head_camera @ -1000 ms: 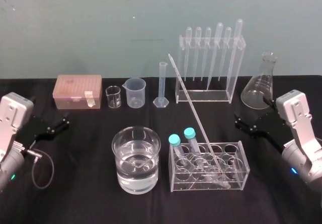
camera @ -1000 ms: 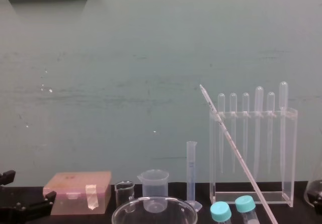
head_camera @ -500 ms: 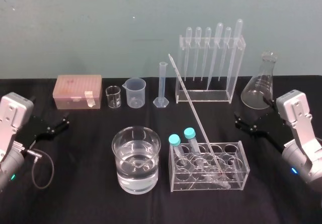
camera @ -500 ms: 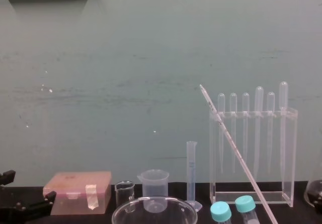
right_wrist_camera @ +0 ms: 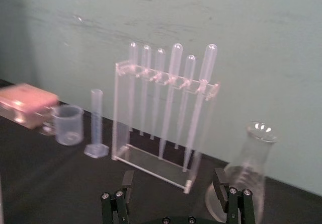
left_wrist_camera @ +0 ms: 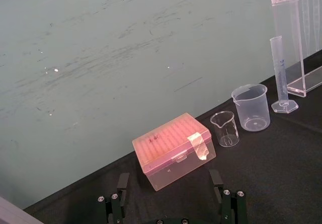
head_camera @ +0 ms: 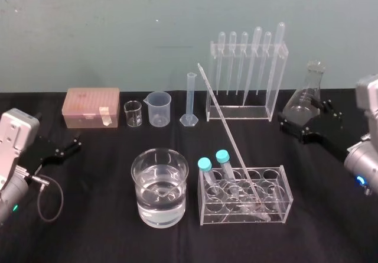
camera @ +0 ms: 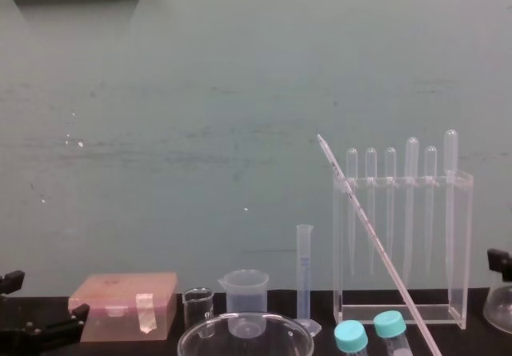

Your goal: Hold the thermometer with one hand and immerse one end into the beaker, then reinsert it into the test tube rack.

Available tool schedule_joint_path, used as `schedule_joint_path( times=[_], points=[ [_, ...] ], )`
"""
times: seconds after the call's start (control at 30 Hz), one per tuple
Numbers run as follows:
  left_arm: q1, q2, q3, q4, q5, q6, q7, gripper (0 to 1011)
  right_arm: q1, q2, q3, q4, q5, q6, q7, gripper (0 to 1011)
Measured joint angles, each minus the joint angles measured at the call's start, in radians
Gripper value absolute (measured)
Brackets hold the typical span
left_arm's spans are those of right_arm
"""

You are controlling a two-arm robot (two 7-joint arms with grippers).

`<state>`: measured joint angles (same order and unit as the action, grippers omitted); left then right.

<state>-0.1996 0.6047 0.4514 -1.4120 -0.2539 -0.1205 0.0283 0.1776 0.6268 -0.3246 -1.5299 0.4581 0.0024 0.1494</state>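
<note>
The long, thin clear glass thermometer (head_camera: 227, 134) is seen propped at a slant in the low clear plastic test tube rack (head_camera: 284, 199), its lower end set in the rack's right part and its upper end leaned back and to the left, while the wide clear glass beaker (head_camera: 139, 180), partly filled with water, is placed just left of the rack. The black two-finger right gripper (head_camera: 306, 123) is held with its fingers spread wide and nothing gripped, close in front of the clear glass conical flask (head_camera: 308, 91) at the right rear, well apart from the thermometer. The left gripper (head_camera: 65, 148) is kept at the table's left edge, likewise spread wide and gripping nothing.
</note>
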Motion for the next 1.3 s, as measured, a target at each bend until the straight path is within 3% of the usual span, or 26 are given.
schedule_joint_path(
  times=[0.03,0.2,0.4,0.53,0.67,0.83,0.93,1.3],
  points=[
    [0.0,0.0,0.0,0.0,0.0,0.0,0.0,1008,0.0,0.0,0.0,0.0,0.0,0.0,0.0,1003],
    [0.0,0.0,0.0,0.0,0.0,0.0,0.0,1008,-0.002,0.028,0.043,-0.073,0.134,0.135,0.132,1003],
    [0.0,0.0,0.0,0.0,0.0,0.0,0.0,1008,-0.005,0.072,0.056,-0.144,0.188,0.196,0.249,1003],
    [0.0,0.0,0.0,0.0,0.0,0.0,0.0,1008,-0.002,0.103,0.055,-0.184,0.215,0.209,0.319,1003],
    [0.0,0.0,0.0,0.0,0.0,0.0,0.0,1008,0.039,0.12,0.02,-0.196,0.226,0.21,0.382,1003],
    [0.0,0.0,0.0,0.0,0.0,0.0,0.0,1008,0.109,0.099,-0.039,-0.162,0.211,0.217,0.405,1003],
    [0.0,0.0,0.0,0.0,0.0,0.0,0.0,1008,0.17,0.067,-0.092,-0.118,0.185,0.226,0.411,1003],
    [0.0,0.0,0.0,0.0,0.0,0.0,0.0,1008,0.27,-0.005,-0.171,-0.043,0.151,0.256,0.404,1003]
  ],
)
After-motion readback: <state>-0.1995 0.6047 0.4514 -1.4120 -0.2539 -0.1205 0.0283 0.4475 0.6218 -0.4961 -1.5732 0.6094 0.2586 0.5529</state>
